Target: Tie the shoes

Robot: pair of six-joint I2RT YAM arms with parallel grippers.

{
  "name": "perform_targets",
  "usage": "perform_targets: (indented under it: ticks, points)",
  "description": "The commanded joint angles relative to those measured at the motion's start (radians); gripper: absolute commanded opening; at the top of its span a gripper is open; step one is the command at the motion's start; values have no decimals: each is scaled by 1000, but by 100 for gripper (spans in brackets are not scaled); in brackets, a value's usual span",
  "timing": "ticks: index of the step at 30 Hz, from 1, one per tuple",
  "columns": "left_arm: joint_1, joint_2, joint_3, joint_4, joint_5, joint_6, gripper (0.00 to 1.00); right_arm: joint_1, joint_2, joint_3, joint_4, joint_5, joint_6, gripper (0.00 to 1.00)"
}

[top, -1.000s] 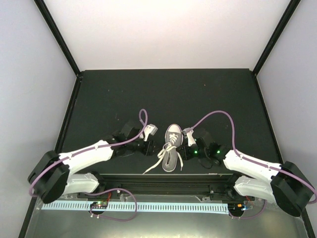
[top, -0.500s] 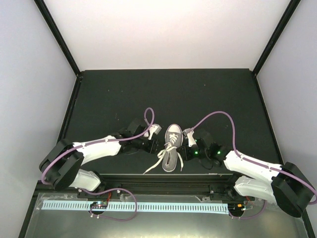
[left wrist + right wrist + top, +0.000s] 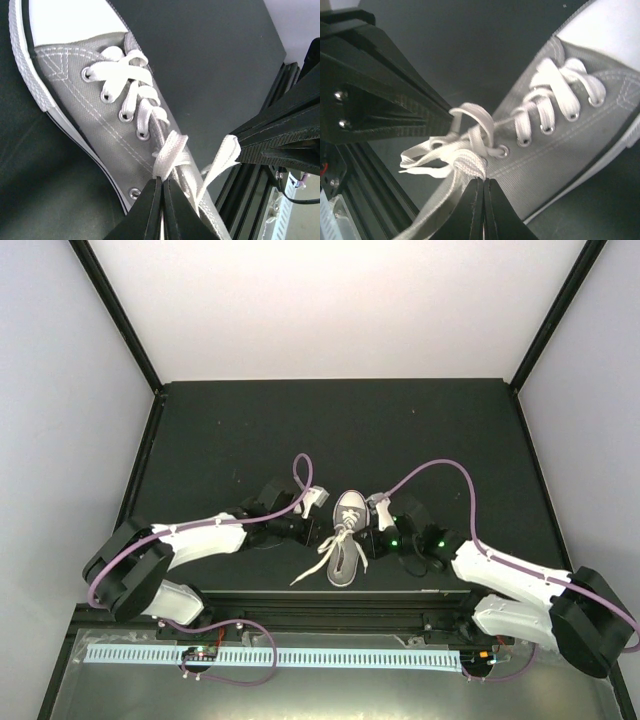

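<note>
The grey sneaker (image 3: 347, 532) with white toe cap lies near the table's front edge, toe pointing away from the arm bases. My left gripper (image 3: 322, 528) is at its left side, and my right gripper (image 3: 369, 531) is at its right side. In the left wrist view the left gripper (image 3: 162, 179) is shut on a white lace loop (image 3: 171, 150) above the shoe (image 3: 95, 112). In the right wrist view the right gripper (image 3: 484, 179) is shut on another lace loop (image 3: 469, 165) beside the shoe (image 3: 570, 150). Loose lace ends (image 3: 312, 573) trail toward the front left.
The shoe rests on a black table (image 3: 300, 430). A black metal rail (image 3: 330, 602) runs along the near edge just behind the heel. A white slotted strip (image 3: 290, 655) lies below it. Purple cables (image 3: 430, 468) arch over both wrists. Light walls enclose the table.
My left gripper has moved right to the shoe and closed on a lace loop. The right gripper has stayed shut on its loop and barely moved.
</note>
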Motion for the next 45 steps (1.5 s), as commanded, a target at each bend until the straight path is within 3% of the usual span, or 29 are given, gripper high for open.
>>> perform_targets:
  ticks: [1, 16, 30, 45]
  points:
    - [6, -33, -3, 75, 16, -17, 2, 4, 24, 60, 42, -19, -7, 2]
    - [4, -28, -14, 86, 2, -22, 2, 12, 149, 85, 105, -67, -5, 2]
    - [-12, -70, -48, 148, 47, 12, 1, 20, 229, 113, 118, -21, 40, 2]
    - [-58, -60, -56, 68, 36, 62, 1, 21, 185, 76, 159, 16, 62, 2]
